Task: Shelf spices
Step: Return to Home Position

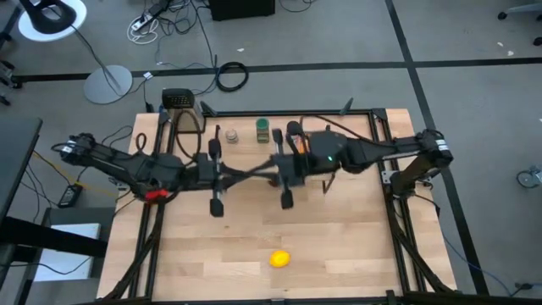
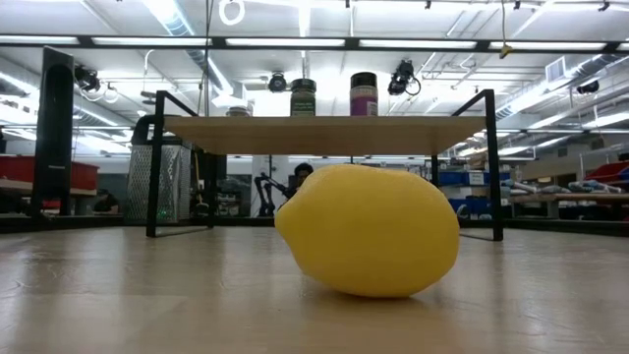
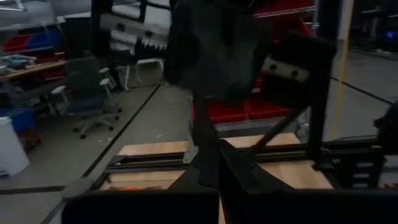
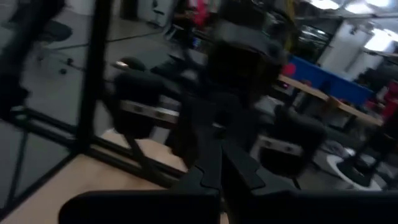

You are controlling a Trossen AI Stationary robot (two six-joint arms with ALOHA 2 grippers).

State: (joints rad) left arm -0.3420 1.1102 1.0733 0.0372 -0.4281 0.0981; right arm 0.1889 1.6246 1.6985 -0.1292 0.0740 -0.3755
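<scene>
The spices (image 1: 263,129) stand on the shelf (image 2: 246,135) at the far side of the tabletop (image 1: 339,246). The left gripper (image 3: 217,169) and the right gripper (image 4: 221,167) hover facing each other over mid-tabletop, beside the shelf's near edge and clear of them. Both seem closed, holding nothing.

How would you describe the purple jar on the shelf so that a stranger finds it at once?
Find the wooden shelf at the table's far side, behind the lemon. On top stand a pale jar, a green jar and, at the end, the purple jar. It alone has a purple body, under a black lid.
</scene>
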